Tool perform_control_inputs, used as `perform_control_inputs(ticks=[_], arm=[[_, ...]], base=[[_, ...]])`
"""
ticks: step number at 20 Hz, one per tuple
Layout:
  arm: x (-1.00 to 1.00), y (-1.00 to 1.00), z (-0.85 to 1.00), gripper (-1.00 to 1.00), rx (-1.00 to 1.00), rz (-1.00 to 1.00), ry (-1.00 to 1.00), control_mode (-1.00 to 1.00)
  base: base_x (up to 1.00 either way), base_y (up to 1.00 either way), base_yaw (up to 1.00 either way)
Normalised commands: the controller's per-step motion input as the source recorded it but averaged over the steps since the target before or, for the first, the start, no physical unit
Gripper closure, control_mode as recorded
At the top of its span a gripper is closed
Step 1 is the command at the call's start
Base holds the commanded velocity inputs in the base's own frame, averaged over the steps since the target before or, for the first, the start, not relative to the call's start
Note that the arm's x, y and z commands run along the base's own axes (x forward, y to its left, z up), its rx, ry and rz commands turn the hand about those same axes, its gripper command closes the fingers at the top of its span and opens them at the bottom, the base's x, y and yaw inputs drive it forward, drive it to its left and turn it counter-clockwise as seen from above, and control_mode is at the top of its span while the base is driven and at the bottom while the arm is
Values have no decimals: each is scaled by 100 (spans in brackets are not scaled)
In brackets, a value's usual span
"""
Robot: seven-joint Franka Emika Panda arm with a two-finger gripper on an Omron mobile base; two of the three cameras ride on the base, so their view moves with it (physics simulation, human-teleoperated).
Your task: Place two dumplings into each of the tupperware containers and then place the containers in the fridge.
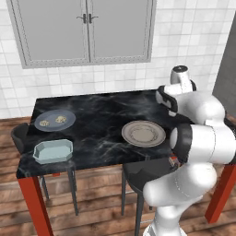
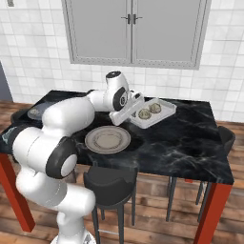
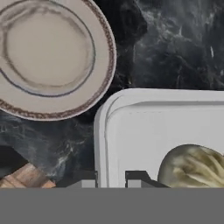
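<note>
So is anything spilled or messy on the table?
No, nothing stands out. Two dumplings sit neatly inside the tub that the hand pinches by its rim. Two more dumplings lie on the blue plate, and the other tub sits flat and empty. Nothing is spilled or broken.

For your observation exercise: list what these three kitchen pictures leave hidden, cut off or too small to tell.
- Right base view: the blue-grey plate is mostly hidden by the arm.
- Hand view: one dumpling in the gripped tupperware container is cut by the edges.
- Left base view: the arm hides that container; the two dumplings on the blue-grey plate are too small for detail.
</note>
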Motion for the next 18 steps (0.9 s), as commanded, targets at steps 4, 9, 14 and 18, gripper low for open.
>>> perform_control_inputs(ticks=[4, 9, 14, 18], arm=[[-49, 10, 20, 100, -3, 73, 9, -100], [-44, 7, 18, 100, 0, 59, 5, -100], [-36, 52, 40, 100, -1, 41, 11, -100], [-56, 86, 38, 100, -15, 8, 0, -100]], base=[[0, 0, 0], [0, 0, 0], [0, 0, 0], [0, 0, 0]])
